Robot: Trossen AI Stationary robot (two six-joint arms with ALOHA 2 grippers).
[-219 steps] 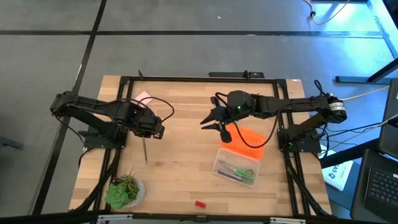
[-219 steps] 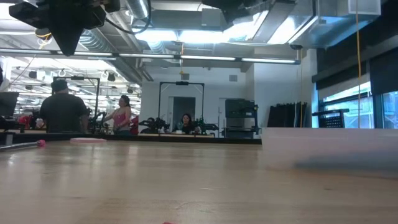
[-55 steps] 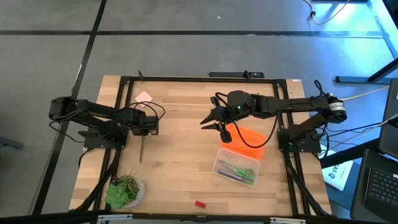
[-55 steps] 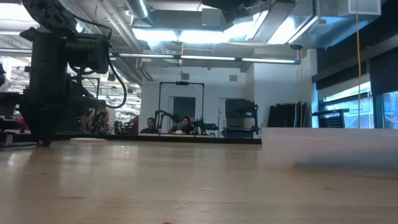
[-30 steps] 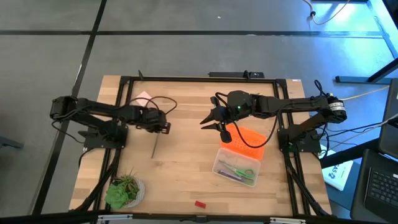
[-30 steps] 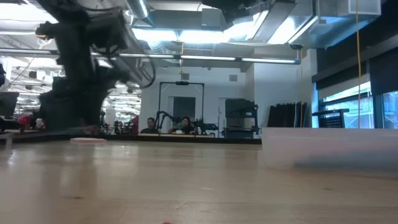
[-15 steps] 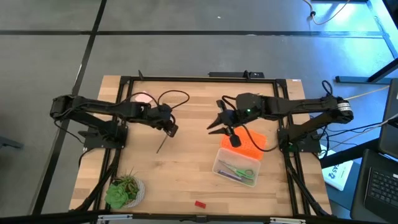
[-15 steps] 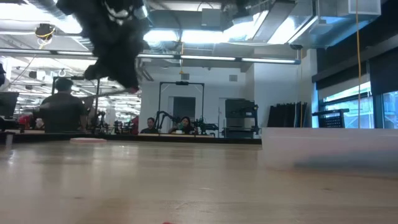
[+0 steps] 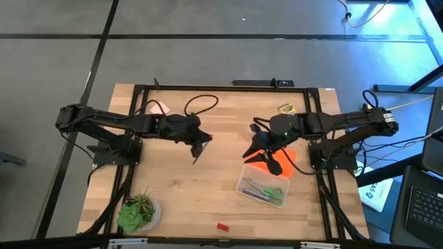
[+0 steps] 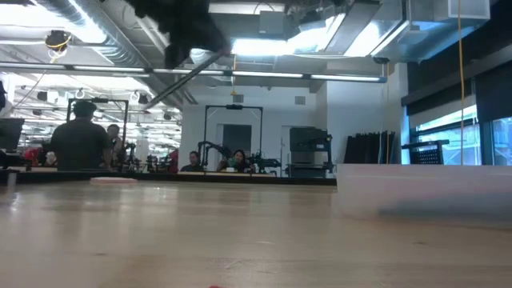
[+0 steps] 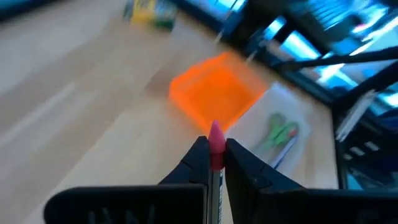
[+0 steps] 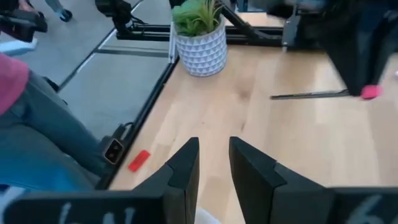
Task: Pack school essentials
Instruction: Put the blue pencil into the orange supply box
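The task is judged partly done. Scissors (image 9: 266, 187) and what looks like a purple pen (image 9: 261, 196) already lie in the clear box (image 9: 243, 187), which stands at about 4 o'clock from the table's middle with its orange lid (image 9: 287, 158) off and resting against its far edge. Four things are seen outside it: a red eraser (image 9: 222, 226) near the front edge at 6 o'clock, a pink pad (image 9: 160, 108) at 10 o'clock near the back left corner, a crayon box (image 9: 286, 108) at 1 o'clock near the back edge, and one pencil (image 9: 195, 155).

That pencil is clamped in the left gripper (image 9: 201, 142), whose fingers (image 11: 244, 169) are pressed together on the shaft, the pink eraser tip poking out between them in the left wrist view. It is carried clear of the wood just left of the table's middle. From this gripper the box lies at 4 o'clock, well apart, with lid and box ahead in the wrist view.

The right gripper (image 9: 271, 160) is held over the lid at the box's far edge, its fingers (image 12: 185, 168) a little apart and nothing between them. The potted plant (image 9: 139, 211) stands at 7 o'clock.
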